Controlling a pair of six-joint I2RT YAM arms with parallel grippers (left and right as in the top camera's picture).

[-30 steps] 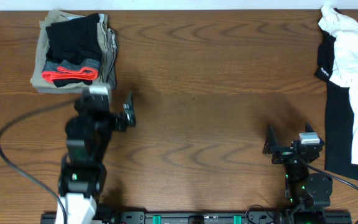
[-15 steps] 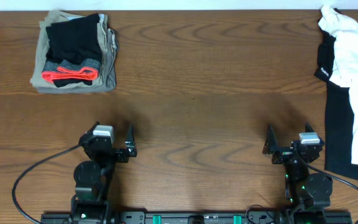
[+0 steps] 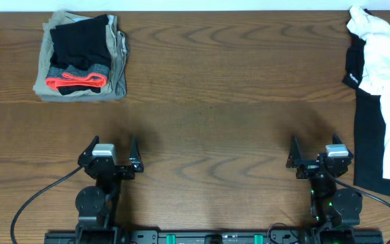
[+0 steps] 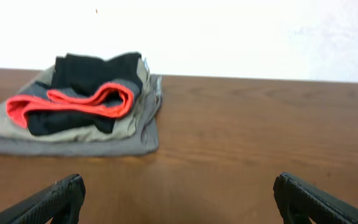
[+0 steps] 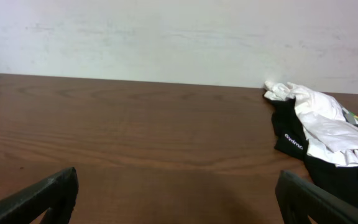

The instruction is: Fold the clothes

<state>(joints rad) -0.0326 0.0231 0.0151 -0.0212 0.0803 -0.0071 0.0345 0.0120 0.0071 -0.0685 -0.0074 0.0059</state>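
The folded black leggings (image 3: 78, 51) with a red-and-grey band lie as a small bundle on top of folded khaki trousers (image 3: 117, 68) at the table's back left. They also show in the left wrist view (image 4: 82, 87). My left gripper (image 3: 108, 150) is open and empty near the front edge, well in front of the pile; its fingertips (image 4: 178, 199) frame bare wood. My right gripper (image 3: 315, 152) is open and empty at the front right, also seen in the right wrist view (image 5: 178, 196).
A white printed T-shirt (image 3: 384, 61) lies crumpled over a black garment (image 3: 374, 146) at the right edge, also in the right wrist view (image 5: 328, 127). A white wall runs behind the table's back edge. Cables trail from both grippers.
My left arm has drawn back from beside the pile to the front edge and turned straight. The right arm and the clothes have not moved.
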